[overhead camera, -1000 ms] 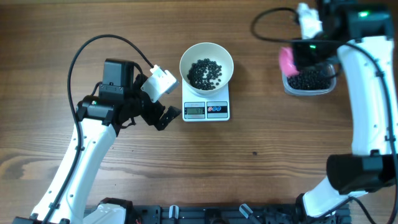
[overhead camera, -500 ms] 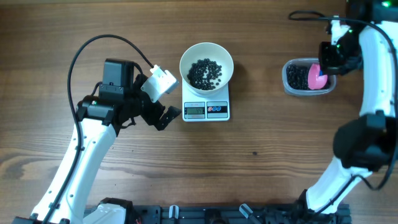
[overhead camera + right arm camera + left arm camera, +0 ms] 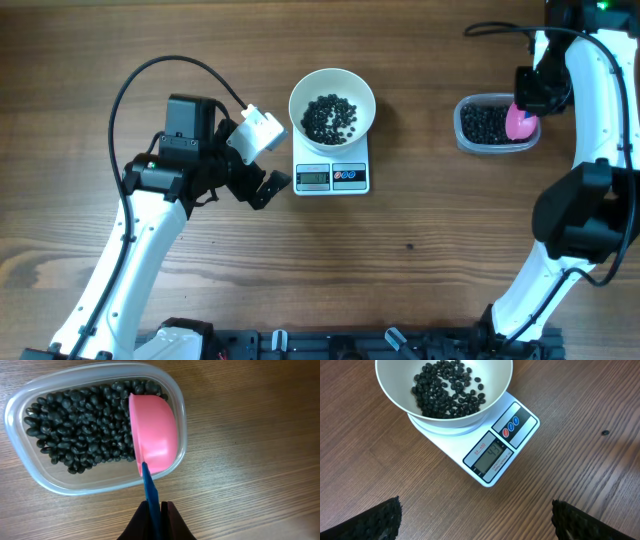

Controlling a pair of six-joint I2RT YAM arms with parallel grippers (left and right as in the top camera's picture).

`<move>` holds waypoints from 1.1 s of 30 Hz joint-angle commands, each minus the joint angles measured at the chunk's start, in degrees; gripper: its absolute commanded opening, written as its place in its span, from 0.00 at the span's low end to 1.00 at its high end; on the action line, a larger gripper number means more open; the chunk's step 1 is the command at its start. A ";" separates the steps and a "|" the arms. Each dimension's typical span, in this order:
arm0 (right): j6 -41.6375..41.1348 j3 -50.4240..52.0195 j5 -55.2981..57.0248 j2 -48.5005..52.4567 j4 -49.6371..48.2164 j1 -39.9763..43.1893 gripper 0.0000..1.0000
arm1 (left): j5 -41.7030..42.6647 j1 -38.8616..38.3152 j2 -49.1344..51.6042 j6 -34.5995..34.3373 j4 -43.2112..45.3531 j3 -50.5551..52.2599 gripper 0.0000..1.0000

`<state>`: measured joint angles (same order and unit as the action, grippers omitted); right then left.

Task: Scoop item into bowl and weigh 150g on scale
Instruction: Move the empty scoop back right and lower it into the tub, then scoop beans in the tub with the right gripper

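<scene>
The right gripper (image 3: 155, 510), clamped on the scoop (image 3: 152, 432), is dipping back into the tub (image 3: 30, 472) right of the scale (image 3: 455, 442) for more beans (image 3: 85, 425) for the part-filled bowl (image 3: 390, 390) on it, the left gripper (image 3: 477, 520) idling agape.

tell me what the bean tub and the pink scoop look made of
Tub: likely clear plastic, glossy; the beans and table show through its wall. Scoop: likely plastic, smooth pink with a soft sheen; blue handle, probably plastic too.
</scene>
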<state>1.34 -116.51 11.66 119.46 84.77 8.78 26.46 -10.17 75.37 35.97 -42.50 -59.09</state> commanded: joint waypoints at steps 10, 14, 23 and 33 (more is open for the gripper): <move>7.15 1.68 -11.87 3.89 0.68 -4.17 0.04 | 0.52 -0.22 -0.79 1.14 -0.02 -0.04 1.00; 7.74 1.66 -16.04 3.87 1.46 -4.44 0.04 | 0.52 -0.22 -0.79 1.11 0.00 -0.04 1.00; 9.18 1.62 -20.94 3.87 2.97 -3.04 0.04 | 0.52 -0.22 -0.79 1.11 0.00 -0.04 1.00; 13.75 1.62 -31.54 3.87 3.32 7.10 0.04 | 0.52 -0.22 -0.79 1.11 0.00 -0.04 1.00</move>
<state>12.36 -115.52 -11.94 121.89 87.50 12.71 26.48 -10.17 75.37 35.97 -42.50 -59.09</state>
